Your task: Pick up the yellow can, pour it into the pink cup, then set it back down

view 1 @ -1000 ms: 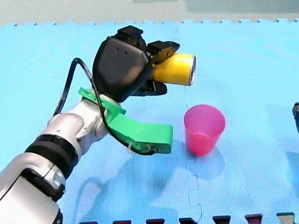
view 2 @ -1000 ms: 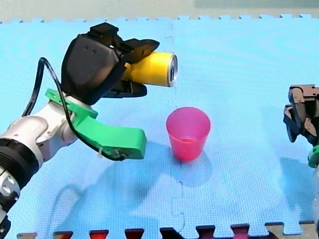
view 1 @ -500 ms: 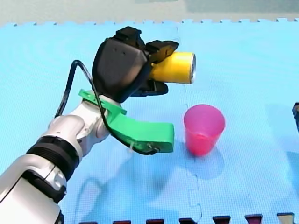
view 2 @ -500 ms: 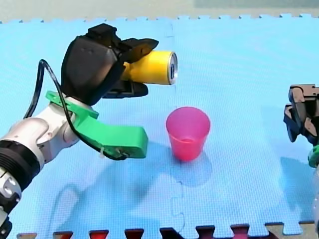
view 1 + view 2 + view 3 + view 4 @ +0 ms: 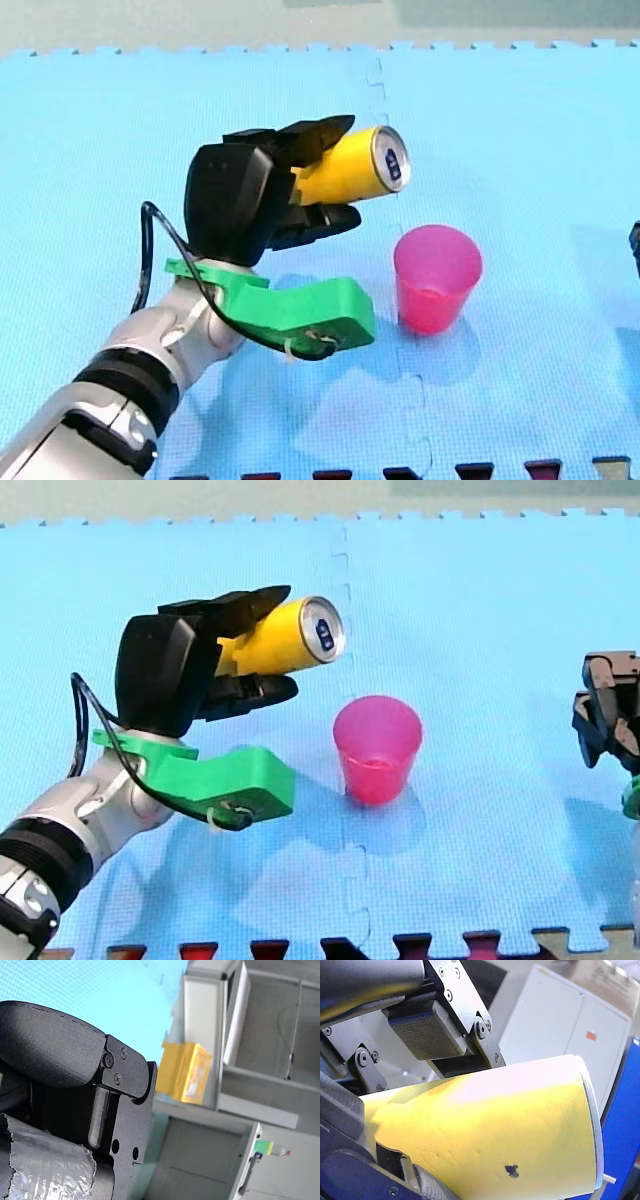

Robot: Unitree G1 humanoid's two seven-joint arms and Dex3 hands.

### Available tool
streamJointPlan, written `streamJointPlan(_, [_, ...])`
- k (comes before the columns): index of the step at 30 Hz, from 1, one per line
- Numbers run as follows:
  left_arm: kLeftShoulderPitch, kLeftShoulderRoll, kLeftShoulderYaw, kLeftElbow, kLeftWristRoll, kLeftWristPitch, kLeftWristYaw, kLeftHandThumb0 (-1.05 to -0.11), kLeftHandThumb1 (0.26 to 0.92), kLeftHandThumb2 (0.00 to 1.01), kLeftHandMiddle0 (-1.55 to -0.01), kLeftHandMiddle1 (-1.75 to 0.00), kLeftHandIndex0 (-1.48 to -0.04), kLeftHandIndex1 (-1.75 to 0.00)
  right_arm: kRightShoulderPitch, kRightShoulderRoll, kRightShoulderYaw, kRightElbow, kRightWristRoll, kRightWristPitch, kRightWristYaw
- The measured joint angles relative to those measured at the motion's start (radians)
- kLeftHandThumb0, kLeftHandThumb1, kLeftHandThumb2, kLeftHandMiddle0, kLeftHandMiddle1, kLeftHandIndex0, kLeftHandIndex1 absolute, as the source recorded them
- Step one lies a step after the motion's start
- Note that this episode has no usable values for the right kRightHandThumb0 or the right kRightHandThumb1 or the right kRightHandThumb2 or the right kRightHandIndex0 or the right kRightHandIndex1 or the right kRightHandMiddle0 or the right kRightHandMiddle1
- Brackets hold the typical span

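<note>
Your left robot hand (image 5: 240, 200) is clamping the yellow can (image 5: 345, 175), holding it tilted in the air, above and left of the pink cup (image 5: 437, 278), which is standing upright on the blue mat (image 5: 520, 150). Your right robot hand (image 5: 608, 708) is hovering far right; whether it is open or closed, you cannot tell.
</note>
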Motion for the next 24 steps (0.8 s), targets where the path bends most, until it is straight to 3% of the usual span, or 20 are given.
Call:
streamJointPlan(11, [0.040, -0.026, 0.066, 0.009, -0.073, -0.027, -0.031, -0.384, 0.783, 0.00, -1.33, -0.08, -1.22, 0.00, 0.000, -0.001, -0.003, 0.000, 0.004, 0.000, 0.008])
streamJointPlan(19, [0.105, -0.070, 0.139, 0.017, -0.174, -0.053, -0.113, -0.398, 0.788, 0.00, -1.33, -0.05, -1.22, 0.00, -0.001, -0.007, -0.008, 0.002, 0.008, 0.003, 0.017])
streamJointPlan(24, [0.136, -0.081, 0.169, 0.009, -0.207, -0.060, -0.159, -0.421, 0.800, 0.00, -1.34, -0.04, -1.22, 0.00, -0.003, -0.011, -0.012, 0.005, 0.010, 0.008, 0.023])
